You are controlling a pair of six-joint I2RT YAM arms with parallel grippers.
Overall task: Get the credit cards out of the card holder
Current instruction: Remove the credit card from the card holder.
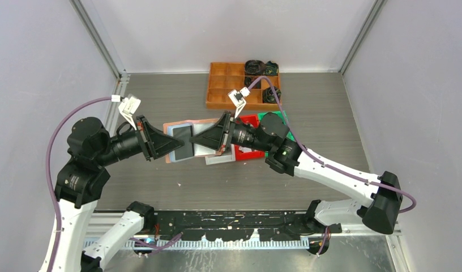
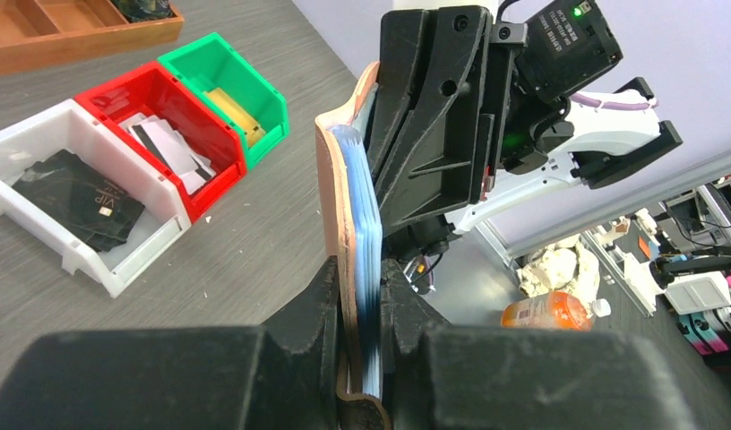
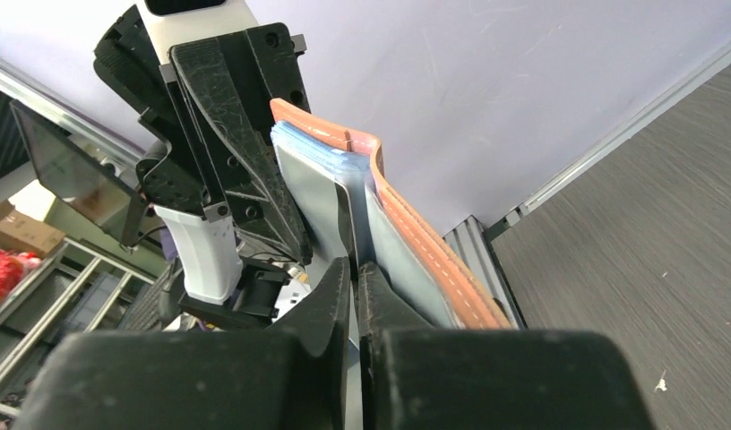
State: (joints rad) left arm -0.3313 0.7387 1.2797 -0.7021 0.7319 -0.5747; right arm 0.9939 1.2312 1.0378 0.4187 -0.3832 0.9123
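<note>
- The card holder (image 2: 331, 206) is up off the bench (image 1: 161, 96), held flat between my two arms over the middle of the work area. Its salmon leather back faces the bins and its pale blue pockets face up.
- A grey card (image 3: 313, 202) lies among those pockets, its rounded corner showing just proud of the blue plastic.
- My left tool (image 2: 362, 282) is clenched on the holder's near edge, one finger on the leather and the other on the stack of pockets.
- My right tool (image 3: 355, 273) comes in from the opposite side. Its fingers are pinched almost together on the edge of what I take to be that grey card, though I can't see the contact clearly.
- The two tools sit nose to nose, with only the holder between them.
- Below and beside the holder, three bins lie in a row on the bench.
- The white bin (image 2: 98, 267) holds black cards (image 2: 75, 193).
- The red bin (image 2: 196, 193) holds pale cards.
- The green bin (image 2: 259, 90) holds a gold card (image 2: 232, 107).
- The orange tray (image 1: 223, 105) sits beyond them, towards the back wall.
</note>
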